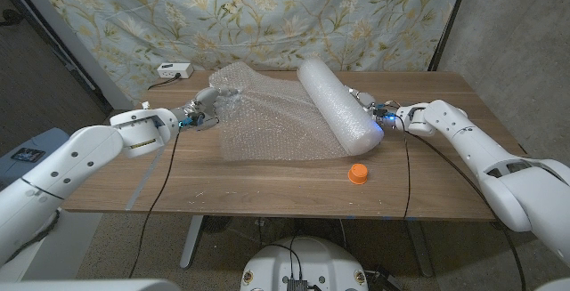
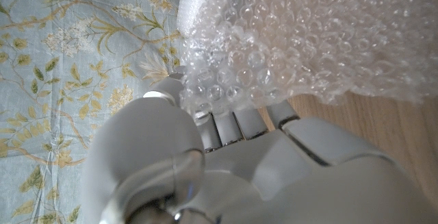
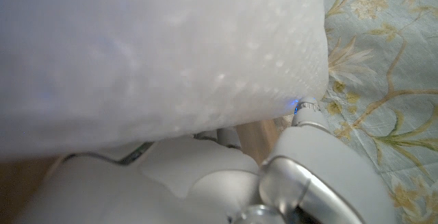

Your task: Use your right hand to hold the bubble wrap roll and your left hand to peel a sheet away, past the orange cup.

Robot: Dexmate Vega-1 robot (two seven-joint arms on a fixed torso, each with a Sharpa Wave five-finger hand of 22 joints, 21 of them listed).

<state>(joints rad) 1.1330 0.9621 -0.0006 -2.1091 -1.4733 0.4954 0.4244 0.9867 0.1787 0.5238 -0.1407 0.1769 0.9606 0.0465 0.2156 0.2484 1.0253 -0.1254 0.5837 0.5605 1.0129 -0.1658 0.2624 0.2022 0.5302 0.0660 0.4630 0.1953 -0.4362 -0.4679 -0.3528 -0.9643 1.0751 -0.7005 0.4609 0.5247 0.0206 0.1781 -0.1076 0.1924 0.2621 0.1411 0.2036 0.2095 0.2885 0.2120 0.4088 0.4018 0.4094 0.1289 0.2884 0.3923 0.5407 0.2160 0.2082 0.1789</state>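
The bubble wrap roll (image 1: 340, 104) is lying on the wooden bench (image 1: 267, 180), running from the far middle toward the near right, and its loose sheet (image 1: 267, 117) is spreading out flat from it toward the robot's left. The right hand (image 1: 372, 111) is pressing against the right side of the roll near its near end; in the right wrist view the roll (image 3: 157, 59) is sitting blurred right against that hand (image 3: 205, 183), and whether its fingers are actually closing around the roll cannot be told. The left hand (image 1: 201, 109) is gripping the far left corner of the sheet, with its fingers (image 2: 239, 125) tucking under the crumpled wrap (image 2: 301, 39) in the left wrist view, so the sheet is bunching up just above them. The orange cup (image 1: 358, 173) is standing on the bench just beside the near end of the roll, nearer the robot than the right hand's fingers and well apart from the left hand. A white box (image 1: 173, 69) is sitting at the far edge, beyond the left hand.
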